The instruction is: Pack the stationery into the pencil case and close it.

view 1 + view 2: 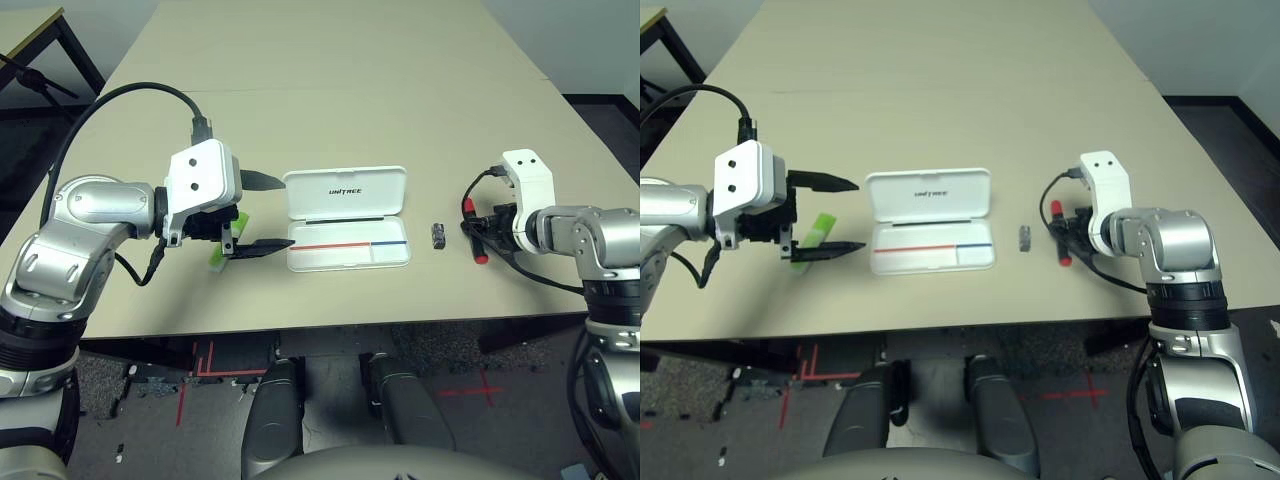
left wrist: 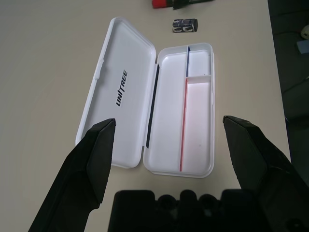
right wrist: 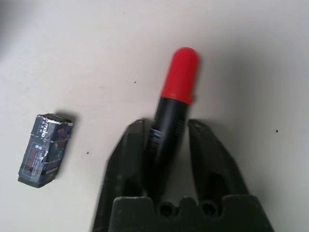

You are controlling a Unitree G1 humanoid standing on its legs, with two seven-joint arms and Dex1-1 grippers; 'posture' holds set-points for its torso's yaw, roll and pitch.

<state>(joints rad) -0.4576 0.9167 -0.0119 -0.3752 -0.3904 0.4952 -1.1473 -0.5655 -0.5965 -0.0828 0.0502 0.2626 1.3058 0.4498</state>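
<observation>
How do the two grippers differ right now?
The left gripper is open wide and empty, above the green highlighter beside the pencil case. The right gripper has its fingers either side of the red-and-black marker lying on the table. Only the right one sits low.

highlighter left of case | marker right

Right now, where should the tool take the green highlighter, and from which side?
Probably across the narrow width of the green highlighter, near its middle, coming from above. It lies flat on the table, left of the open pencil case, under the open left tool. Its flat faces offer little to pinch, so the thin long edges suit best.
</observation>
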